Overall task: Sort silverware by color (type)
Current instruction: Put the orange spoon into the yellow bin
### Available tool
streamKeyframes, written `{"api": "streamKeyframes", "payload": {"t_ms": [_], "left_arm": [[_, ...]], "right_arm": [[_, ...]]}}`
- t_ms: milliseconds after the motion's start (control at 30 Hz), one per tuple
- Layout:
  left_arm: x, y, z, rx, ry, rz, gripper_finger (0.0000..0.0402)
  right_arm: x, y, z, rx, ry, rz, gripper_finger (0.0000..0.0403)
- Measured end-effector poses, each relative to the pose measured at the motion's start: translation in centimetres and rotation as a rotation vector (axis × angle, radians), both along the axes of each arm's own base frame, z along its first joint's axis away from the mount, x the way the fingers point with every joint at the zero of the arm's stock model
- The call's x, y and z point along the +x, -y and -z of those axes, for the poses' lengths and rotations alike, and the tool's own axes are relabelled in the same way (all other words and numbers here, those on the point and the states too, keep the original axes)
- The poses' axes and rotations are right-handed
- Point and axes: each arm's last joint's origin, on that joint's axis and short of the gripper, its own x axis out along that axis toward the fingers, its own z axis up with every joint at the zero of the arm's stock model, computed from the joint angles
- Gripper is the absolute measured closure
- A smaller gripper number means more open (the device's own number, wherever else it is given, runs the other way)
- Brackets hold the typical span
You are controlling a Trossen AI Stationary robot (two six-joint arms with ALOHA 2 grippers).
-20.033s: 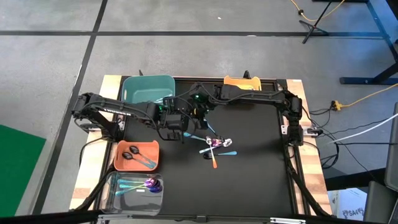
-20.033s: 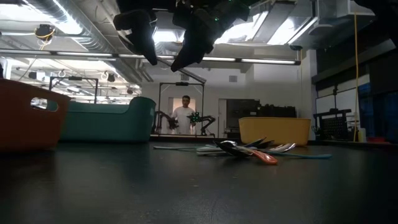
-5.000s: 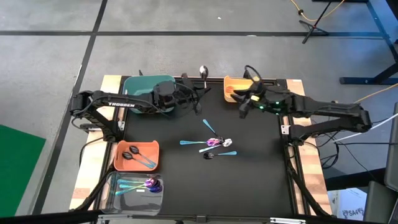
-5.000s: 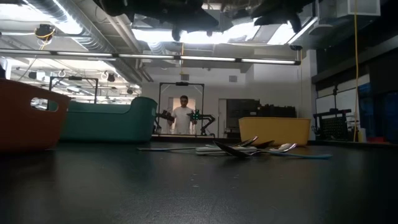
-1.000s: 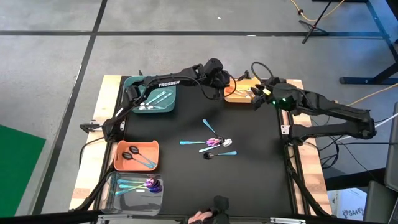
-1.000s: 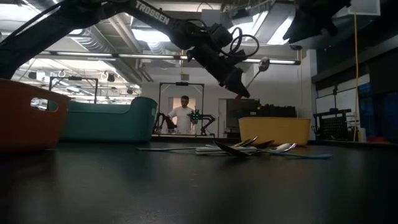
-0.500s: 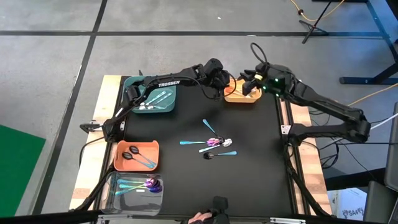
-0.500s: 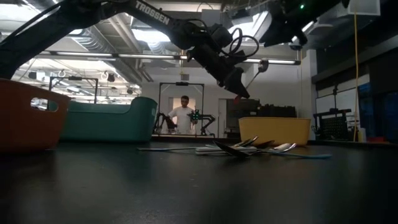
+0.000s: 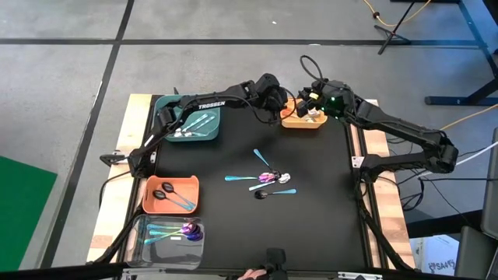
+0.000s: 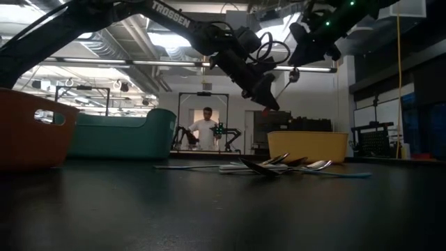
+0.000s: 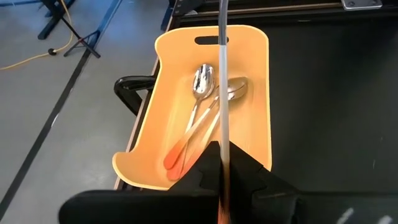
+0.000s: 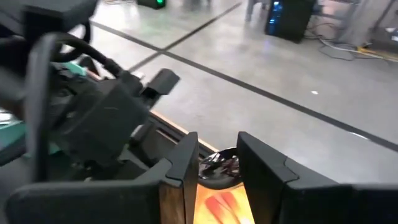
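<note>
Grey concrete floor with dark seams around a black worktop (image 9: 319, 202) framed in pale wood. Beyond it in the low view, a lit hall with ceiling pipes and a person (image 10: 205, 130) standing far back.

Left pincer (image 9: 282, 111) reached across to the far edge, clamped shut on a silver spoon (image 11: 222, 74); handle pinched between the fingers (image 11: 205, 177), shaft running straight out ahead, bowl end up in the air in the low view (image 10: 295, 72). Directly beneath and ahead of that pincer, a yellow bin (image 11: 258, 81) holding three silver spoons with orange handles (image 11: 196, 127). Right pincer (image 9: 310, 99) just past the left one, hovering above the same bin, fingers (image 12: 261, 171) parted with a clear gap, the bowl of the left one's spoon right at their tips, up in the air.

Behind the left pincer, along its arm, a teal bin (image 9: 165, 117) with teal and silver pieces. Well nearer the front than both pincers, a loose heap (image 9: 268, 179) mid-worktop: teal, purple, silver and black spoons crossing one another. Far off at the front left corner, an orange bin (image 9: 149, 204) with black spoons and a clear bin (image 9: 140, 241) with teal and purple ones.
</note>
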Motion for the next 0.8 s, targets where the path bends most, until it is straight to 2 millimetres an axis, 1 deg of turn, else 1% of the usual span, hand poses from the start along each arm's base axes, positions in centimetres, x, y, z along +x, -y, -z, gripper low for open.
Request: {"api": "streamKeyframes", "payload": {"t_ms": [200, 400, 700, 800], "left_arm": [[0.1, 0.2, 0.0, 0.021, -0.014, -0.027, 0.0401], [0.2, 0.2, 0.0, 0.040, -0.011, -0.020, 0.0402], [0.2, 0.3, -0.1, 0.039, -0.006, -0.015, 0.0401], [0.2, 0.3, -0.1, 0.039, -0.006, -0.014, 0.0401]], "right_arm": [[0.4, 0.4, 0.8, 0.004, -0.045, 0.041, 0.0297], [0.5, 0.7, 1.8, 0.008, -0.140, 0.122, 0.0297], [0.8, 0.9, 4.1, 0.116, -0.258, 0.150, 0.0297], [0.9, 1.0, 4.6, 0.131, -0.287, 0.151, 0.0297]]}}
